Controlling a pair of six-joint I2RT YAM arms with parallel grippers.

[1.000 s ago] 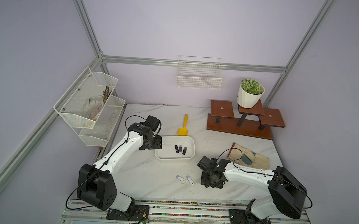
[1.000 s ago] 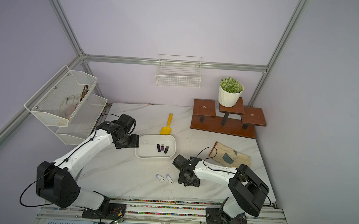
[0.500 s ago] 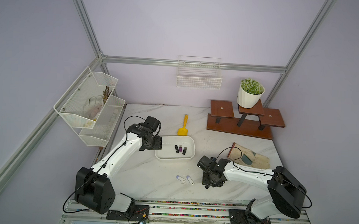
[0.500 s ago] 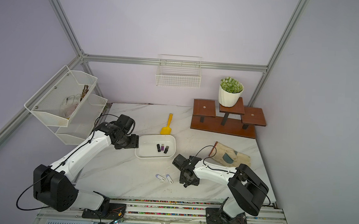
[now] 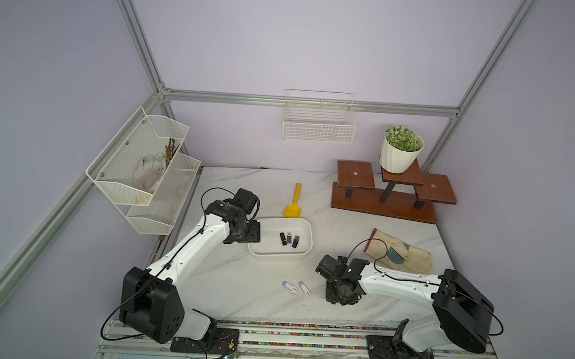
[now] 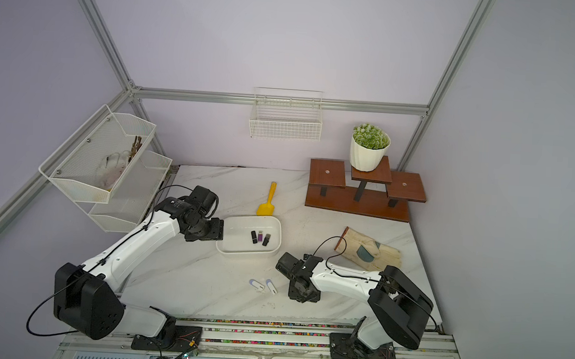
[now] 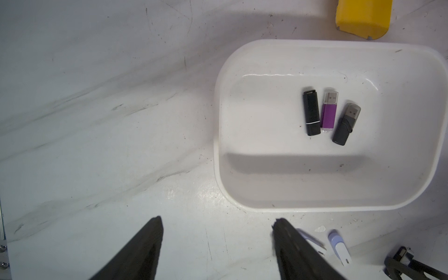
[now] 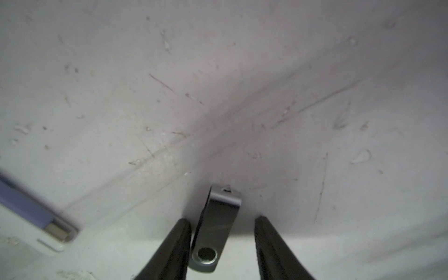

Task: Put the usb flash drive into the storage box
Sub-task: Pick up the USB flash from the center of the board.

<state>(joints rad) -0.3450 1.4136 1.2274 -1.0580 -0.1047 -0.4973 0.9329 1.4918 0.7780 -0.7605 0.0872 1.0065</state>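
Closing right claw (image 8: 222, 218): narrowed around drive (image 8: 218, 225), one jaw touching, not yet clenched.
Drive: lay on bench (image 5: 238, 286), outside box (image 5: 278, 254); lift likely next.
Left claw (image 7: 217, 218): released, empty, beside box.

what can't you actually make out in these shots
- swivel flash drive: in both top views hidden under the right gripper
- lilac-capped drive: blurred, cut off by right wrist view's edge
- second white drive: left wrist view, partly behind a finger of the left gripper
- mesh rack contents: too small, both top views
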